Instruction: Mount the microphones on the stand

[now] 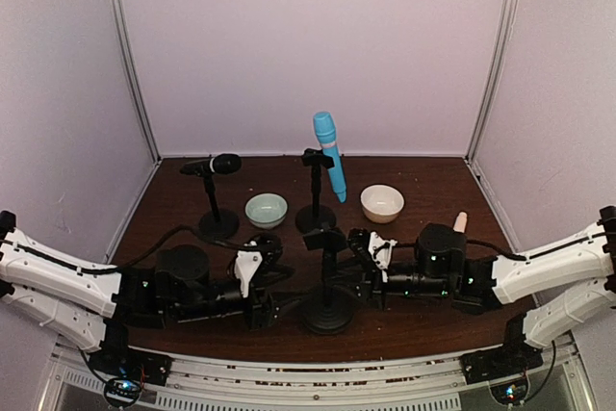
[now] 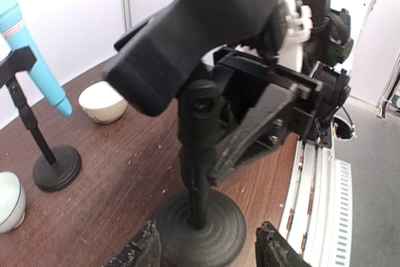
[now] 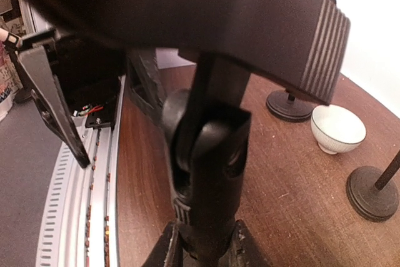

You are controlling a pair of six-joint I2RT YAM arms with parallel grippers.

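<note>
Three black stands are on the table. The left stand [image 1: 217, 223] carries the black microphone [image 1: 217, 164]. The middle stand [image 1: 315, 217] carries the light blue microphone [image 1: 329, 153]. The front stand [image 1: 327, 307] has an empty clip [image 2: 194, 35]. My right gripper [image 3: 203, 251] is shut on that stand's stem [image 3: 209, 161]. My left gripper [image 2: 211, 251] is open, near the upper part of the stem, not touching it. Only the tip of the cream-beige microphone [image 1: 460, 222] shows, behind my right wrist.
A pale green bowl [image 1: 266, 209] sits between the left and middle stands, and a cream bowl [image 1: 382, 203] to the right of the middle stand. The metal rail [image 2: 312, 204] runs along the table's near edge. White walls enclose the table.
</note>
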